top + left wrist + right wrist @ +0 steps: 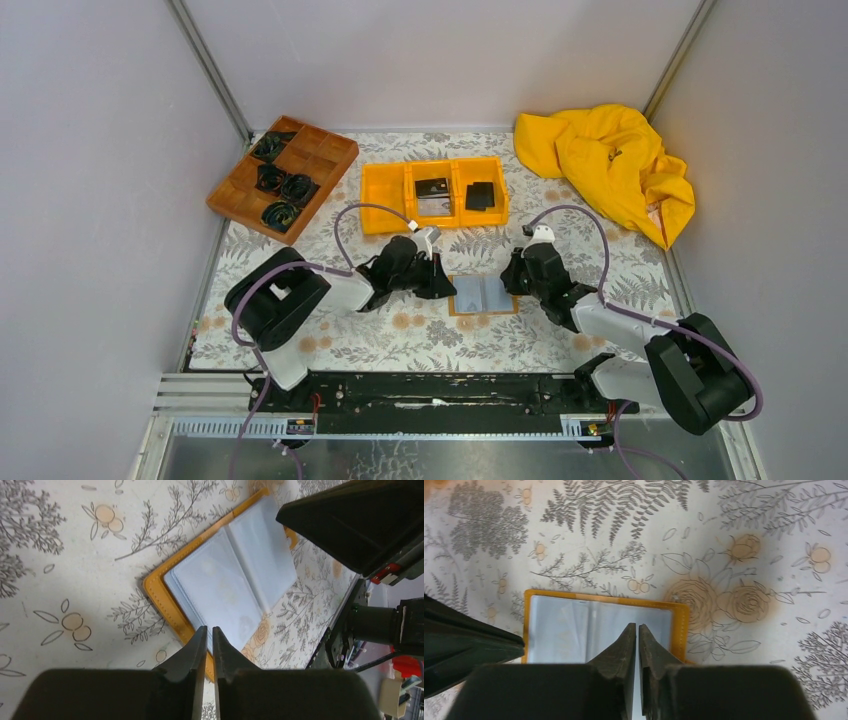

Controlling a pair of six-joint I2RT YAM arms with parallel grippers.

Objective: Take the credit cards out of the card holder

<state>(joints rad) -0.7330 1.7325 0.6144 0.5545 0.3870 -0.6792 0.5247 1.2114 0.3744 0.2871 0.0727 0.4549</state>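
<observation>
The card holder [482, 295] lies open and flat on the floral tablecloth, with an orange-tan rim and grey-blue clear pockets in which no card shows. It also shows in the left wrist view [230, 575] and the right wrist view [569, 625]. My left gripper [447, 285] is shut and empty, its tips [209, 628] at the holder's left edge. My right gripper [512, 280] is shut and empty, its tips [637, 625] over the holder's right page. A black credit card [480, 195] and a dark-and-pale card [432, 192] lie in the orange bin.
The orange three-compartment bin [385, 185] stands behind the holder. A brown wooden divided tray [240, 195] with black coiled items sits at the back left. A crumpled yellow cloth [610, 160] lies at the back right. Grey walls close in both sides.
</observation>
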